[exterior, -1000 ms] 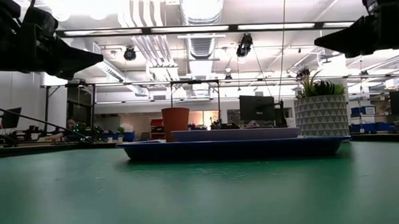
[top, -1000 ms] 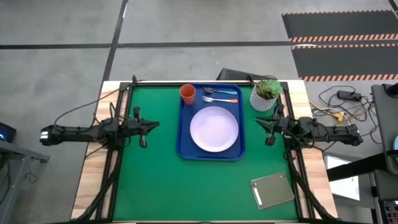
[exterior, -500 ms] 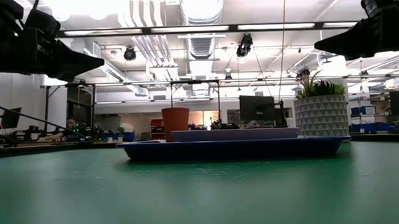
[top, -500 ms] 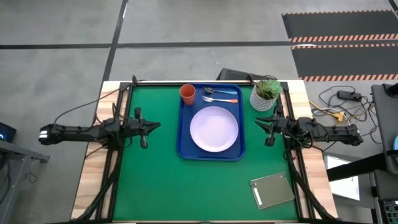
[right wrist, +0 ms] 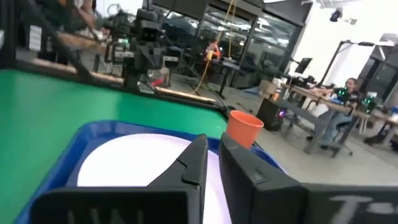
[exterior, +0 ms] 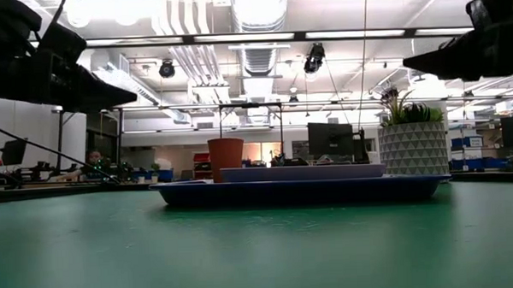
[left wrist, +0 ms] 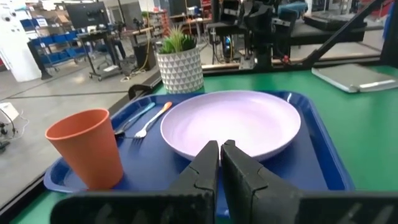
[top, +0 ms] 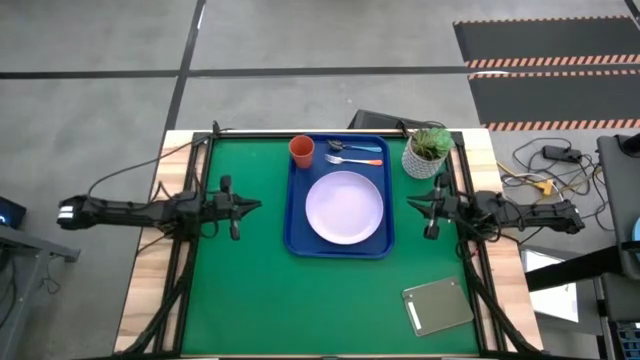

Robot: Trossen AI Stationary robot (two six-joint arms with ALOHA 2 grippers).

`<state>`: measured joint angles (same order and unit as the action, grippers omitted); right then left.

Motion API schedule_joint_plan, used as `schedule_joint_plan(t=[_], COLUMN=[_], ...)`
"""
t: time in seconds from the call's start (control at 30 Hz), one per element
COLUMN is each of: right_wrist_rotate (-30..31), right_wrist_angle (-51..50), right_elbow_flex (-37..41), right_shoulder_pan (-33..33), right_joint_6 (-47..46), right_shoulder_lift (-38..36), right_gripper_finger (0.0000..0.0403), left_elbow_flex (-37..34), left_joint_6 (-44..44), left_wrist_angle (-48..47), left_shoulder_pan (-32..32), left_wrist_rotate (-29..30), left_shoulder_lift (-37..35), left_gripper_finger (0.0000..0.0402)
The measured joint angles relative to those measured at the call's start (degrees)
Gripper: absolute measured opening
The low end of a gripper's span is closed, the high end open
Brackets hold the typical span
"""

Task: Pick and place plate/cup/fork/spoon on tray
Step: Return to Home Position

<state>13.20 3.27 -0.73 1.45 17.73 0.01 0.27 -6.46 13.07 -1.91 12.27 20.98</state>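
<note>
Your left jaws are pressed together and your right jaws are almost closed, either side of the tray (top: 296, 218) holding the plate (top: 345, 208), cup (top: 301, 150), fork (top: 357, 160) and spoon (top: 356, 147).

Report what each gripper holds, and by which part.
Nothing is held. The left gripper is shut and the right gripper almost shut, both empty, one on each side of the tray.
</note>
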Motion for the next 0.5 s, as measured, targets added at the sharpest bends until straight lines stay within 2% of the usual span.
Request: schedule_joint_plan(t=[0.17, 0.37, 0.5], right_wrist_rotate=[-1.9, -2.2, -2.2], right_wrist_angle=[2.6, 1.3, 1.2], right_elbow_flex=[0.0, 0.0, 0.0], right_shoulder_pan=[0.0, 0.0, 0.0], right_joint_6=[0.2, -3.9, -13.8], right_shoulder_lift=[0.4, 1.0, 1.8], right_gripper_finger=[0.0011, 0.0009, 0.0009], left_elbow_flex=[0.0, 0.0, 0.0], left_joint_6=[0.0, 0.0, 0.0], left_wrist_angle=[0.0, 0.0, 0.0], left_shoulder_pan=[0.0, 0.0, 0.0], left_wrist_rotate=[0.0, 0.0, 0.0], left_shoulder_lift=[2.3, 5.2, 7.1], left_gripper_finger=[0.0000, 0.0000, 0.0000])
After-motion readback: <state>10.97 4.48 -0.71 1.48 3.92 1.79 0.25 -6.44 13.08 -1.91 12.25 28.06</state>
